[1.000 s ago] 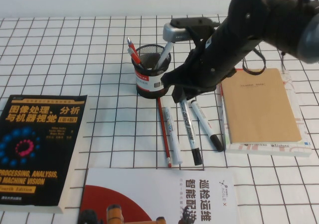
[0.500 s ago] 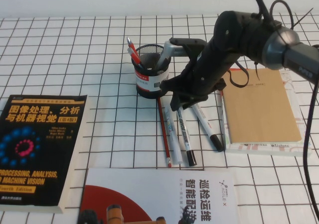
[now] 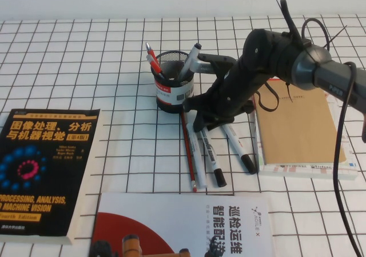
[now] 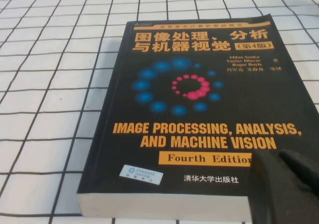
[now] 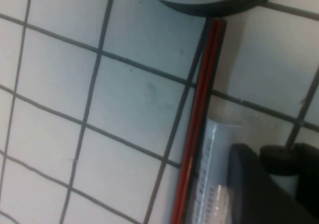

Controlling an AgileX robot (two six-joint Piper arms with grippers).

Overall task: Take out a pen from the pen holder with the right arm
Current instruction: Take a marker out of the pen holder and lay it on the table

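Black right arm (image 3: 274, 54) and hand (image 3: 203, 122), black cables (image 3: 334, 174)

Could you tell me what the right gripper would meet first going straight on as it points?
Probably the white marker beside the red pencil, then the table; the right gripper points down, low over them. The left gripper is on the near side of the black book.

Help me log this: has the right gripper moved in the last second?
Yes: right gripper sank lower and slightly left against the pen holder, reaching its base level; left gripper stays on the near side of the black book.
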